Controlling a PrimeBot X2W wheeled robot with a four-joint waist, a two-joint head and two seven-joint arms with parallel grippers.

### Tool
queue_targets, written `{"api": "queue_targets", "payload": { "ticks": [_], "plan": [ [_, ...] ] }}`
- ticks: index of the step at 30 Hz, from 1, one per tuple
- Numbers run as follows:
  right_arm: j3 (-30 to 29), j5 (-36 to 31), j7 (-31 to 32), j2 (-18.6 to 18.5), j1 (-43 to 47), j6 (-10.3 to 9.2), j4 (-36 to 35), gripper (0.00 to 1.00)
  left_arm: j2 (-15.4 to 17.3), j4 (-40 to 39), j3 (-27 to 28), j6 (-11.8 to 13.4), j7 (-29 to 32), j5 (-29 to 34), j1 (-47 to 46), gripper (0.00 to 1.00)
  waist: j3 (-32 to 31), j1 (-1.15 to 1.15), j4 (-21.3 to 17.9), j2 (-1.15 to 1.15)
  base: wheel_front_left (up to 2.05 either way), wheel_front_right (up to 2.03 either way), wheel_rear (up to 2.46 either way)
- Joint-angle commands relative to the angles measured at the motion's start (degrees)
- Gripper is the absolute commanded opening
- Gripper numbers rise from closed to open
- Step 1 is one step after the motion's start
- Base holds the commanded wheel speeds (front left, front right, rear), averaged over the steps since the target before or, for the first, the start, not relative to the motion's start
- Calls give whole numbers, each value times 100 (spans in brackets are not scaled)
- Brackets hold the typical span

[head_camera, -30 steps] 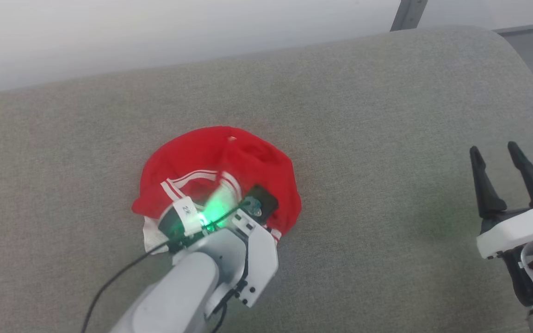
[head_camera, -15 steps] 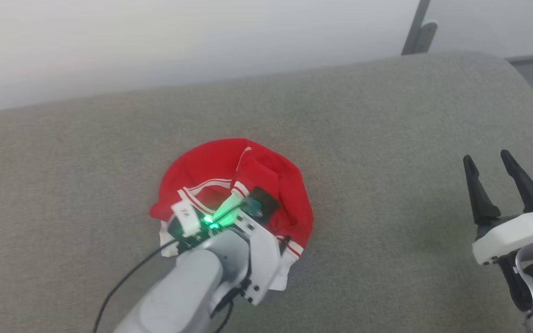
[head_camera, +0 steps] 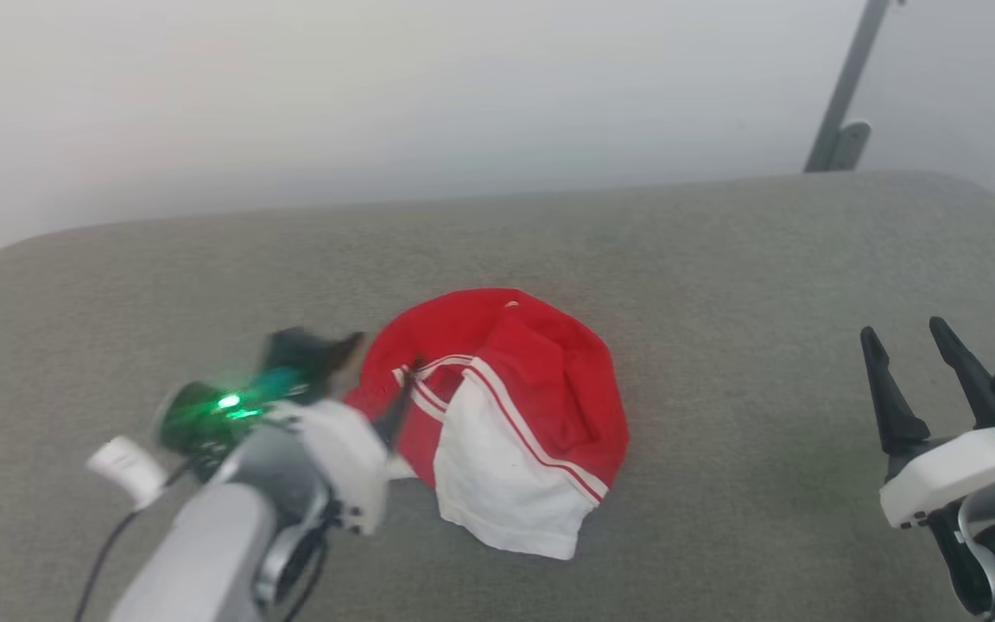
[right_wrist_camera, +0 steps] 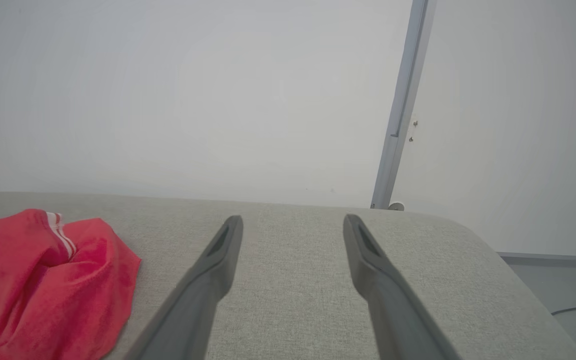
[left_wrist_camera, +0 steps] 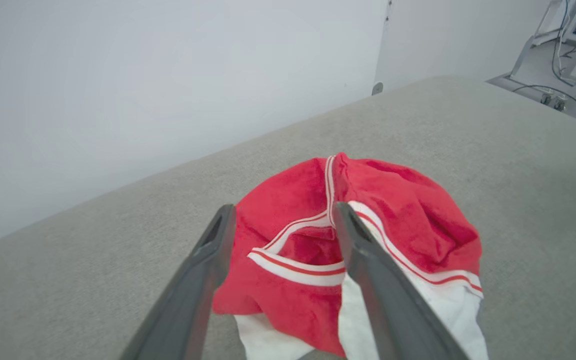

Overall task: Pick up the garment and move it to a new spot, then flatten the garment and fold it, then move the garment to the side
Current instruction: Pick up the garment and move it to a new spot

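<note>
Two-handed flattening: with left pincer [left_wrist_camera: 284, 206] and right pincer [head_camera: 902, 326] wide open, empty, the left drawing back from red shorts [head_camera: 549, 371], the right well off to their right.

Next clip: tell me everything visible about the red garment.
The garment is soft, bright-red cloth with wide white cuff panels and thin red-and-white stripe trim. It lies crumpled in a rounded heap, not folded, near the middle of the grey upholstered surface, with one white panel spread toward the robot. The open left hand points over its edge; whether they touch cannot be told.
</note>
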Motion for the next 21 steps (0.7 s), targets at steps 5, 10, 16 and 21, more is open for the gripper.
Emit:
{"api": "queue_targets", "payload": {
  "ticks": [5, 10, 16, 21],
  "plan": [
    [-119, -75, -44, -15, 170, 0, -50, 100, 298, -482, 592, 366, -598, -194, 598, 100, -112, 0, 223, 0, 0, 0, 0],
    [-213, -138, -68, -21, 287, 0, -53, 100, 475, -724, 1112, 567, -1128, -434, 1115, 100, -162, 0, 368, 0, 0, 0, 0],
    [-295, -196, -93, 43, 395, 0, -61, 100, 632, -885, 1438, 624, -1592, -549, 1754, 100, -226, 0, 453, 0, 0, 0, 0],
    [-332, -233, -115, 118, 492, 0, -75, 100, 697, -976, 1582, 498, -1913, -751, 2254, 100, -252, 0, 480, 0, 0, 0, 0]
  ]
}}
